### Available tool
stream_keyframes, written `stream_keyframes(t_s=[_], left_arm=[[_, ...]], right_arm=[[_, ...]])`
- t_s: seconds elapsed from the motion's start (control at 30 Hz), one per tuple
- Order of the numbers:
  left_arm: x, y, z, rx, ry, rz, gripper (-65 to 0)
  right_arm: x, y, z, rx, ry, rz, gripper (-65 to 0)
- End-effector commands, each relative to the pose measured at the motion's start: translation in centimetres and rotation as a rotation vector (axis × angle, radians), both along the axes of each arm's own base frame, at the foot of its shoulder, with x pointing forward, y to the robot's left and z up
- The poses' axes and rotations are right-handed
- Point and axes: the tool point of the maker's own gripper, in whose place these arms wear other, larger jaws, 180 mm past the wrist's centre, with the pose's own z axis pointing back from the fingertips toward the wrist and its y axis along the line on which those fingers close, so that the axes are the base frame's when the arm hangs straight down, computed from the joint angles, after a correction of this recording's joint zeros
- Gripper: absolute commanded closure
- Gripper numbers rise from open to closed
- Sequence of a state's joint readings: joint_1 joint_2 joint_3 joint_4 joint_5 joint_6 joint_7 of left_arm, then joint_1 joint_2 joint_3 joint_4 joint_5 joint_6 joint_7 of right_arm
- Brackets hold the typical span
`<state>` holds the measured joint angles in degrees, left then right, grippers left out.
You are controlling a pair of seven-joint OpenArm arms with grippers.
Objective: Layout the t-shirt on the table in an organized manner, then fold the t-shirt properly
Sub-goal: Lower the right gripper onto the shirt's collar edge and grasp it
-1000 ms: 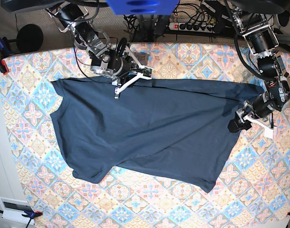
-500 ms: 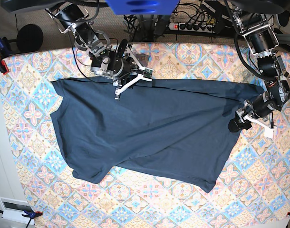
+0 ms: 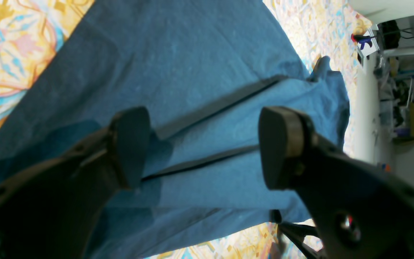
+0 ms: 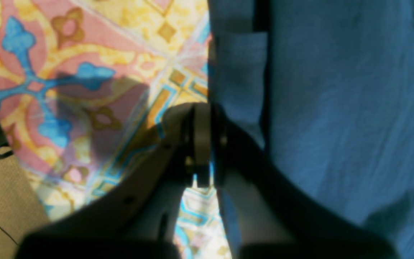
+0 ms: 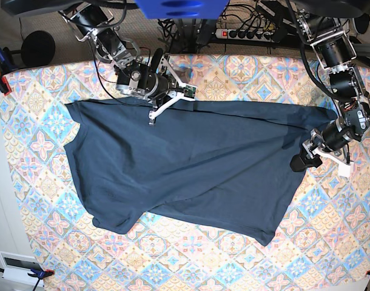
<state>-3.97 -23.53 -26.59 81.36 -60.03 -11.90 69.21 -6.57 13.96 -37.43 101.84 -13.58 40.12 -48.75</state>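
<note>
Right gripper [image 4: 202,144] just closed above the plain navy cotton t-shirt's [image 5: 191,163] edge.

The t-shirt [image 5: 191,163] was soft, matt navy cloth, lightly creased, with stitched hems. The table [image 5: 330,242] wore a smooth printed cloth. The left gripper [image 3: 201,147] looked like matt black plastic.

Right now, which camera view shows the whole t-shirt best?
The base view: the t-shirt lies spread across the table with all its edges visible. The left wrist view shows mostly blue cloth and folds between an open pincer; the right wrist view shows one edge at the closed pincer.
</note>
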Motion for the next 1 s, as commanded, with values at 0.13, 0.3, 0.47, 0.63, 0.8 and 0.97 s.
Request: stream_keyframes(t_s=[0.13,0.3,0.47,0.63,0.8,0.97], left_arm=[[0.4,0.6,1.4,0.015,-0.044,0.000,-46.6],[0.1,0.6,1.0,0.015,-0.034,0.001,-46.6],[-0.5,0.7,0.5,0.015,-0.020,0.005,-46.6],[-0.6,0.6,0.4,0.015,-0.016,0.004,-46.6],[-0.6,0.4,0.2,0.011,-0.014,0.002,-46.6],[-0.6,0.4,0.2,0.010,-0.012,0.000,-46.6]], right_arm=[[1.3,-0.1,3.5,0.051,-0.096,-0.029,-0.2],[-1.3,-1.0,3.1,0.065,-0.051,-0.072,-0.2],[-5.1,-2.9,1.2,0.010,0.031,-0.057,-0.2],[-6.0,-5.1,0.6,-0.012,0.050,-0.080,-0.1],[-5.2,-5.0,1.0,0.017,0.029,-0.088,-0.4],[-2.7,-4.0,1.9,0.025,-0.017,-0.116,-8.0]])
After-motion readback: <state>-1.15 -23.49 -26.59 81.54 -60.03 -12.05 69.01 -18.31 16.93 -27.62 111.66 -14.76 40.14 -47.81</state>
